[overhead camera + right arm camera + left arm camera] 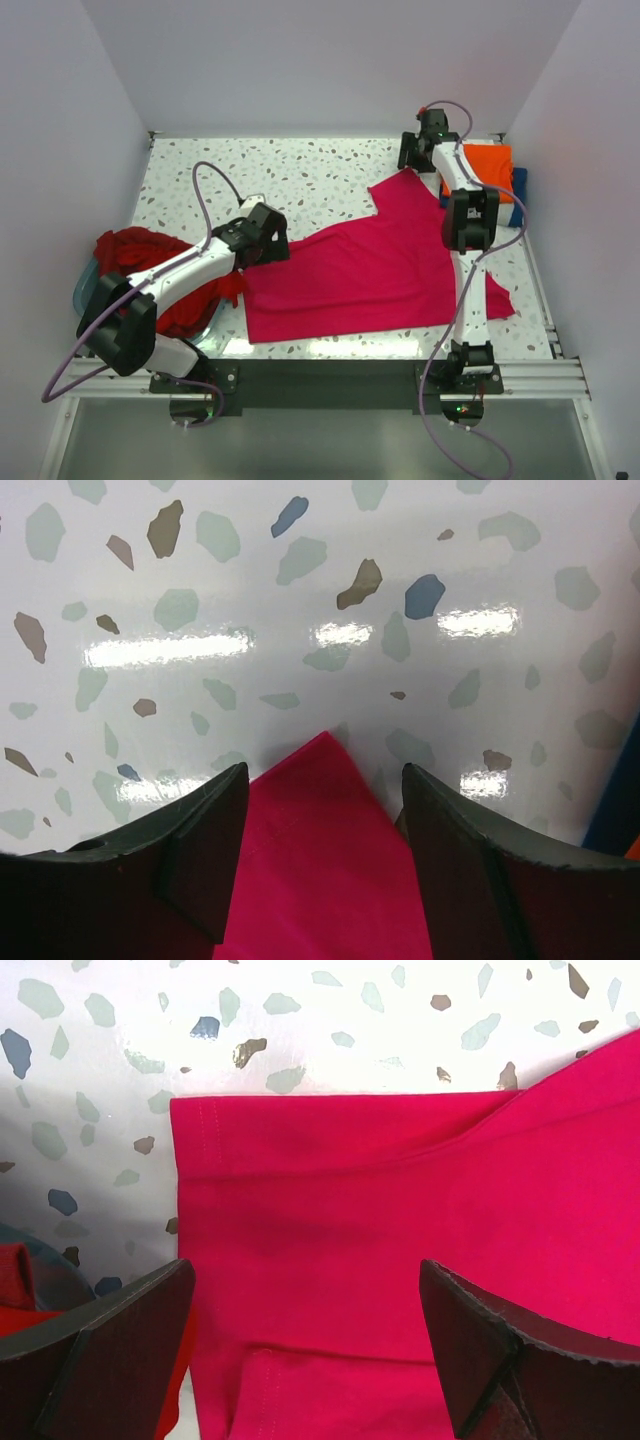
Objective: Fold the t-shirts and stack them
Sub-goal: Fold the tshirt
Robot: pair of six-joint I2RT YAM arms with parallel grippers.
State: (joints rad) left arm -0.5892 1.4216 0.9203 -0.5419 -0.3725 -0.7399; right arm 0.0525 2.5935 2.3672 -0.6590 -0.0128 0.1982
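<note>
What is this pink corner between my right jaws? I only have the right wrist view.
Observer: From the top camera, it's the far tip of the magenta t-shirt, which lies spread across mid-table.
Operator: Where are the left jaws?
Observer: The left jaws stand wide open over the same shirt's hemmed edge on its left side.
Operator: Any other shirts near me?
Observer: Yes, an orange t-shirt lies folded on top of a navy one at the table's far right corner.
</note>
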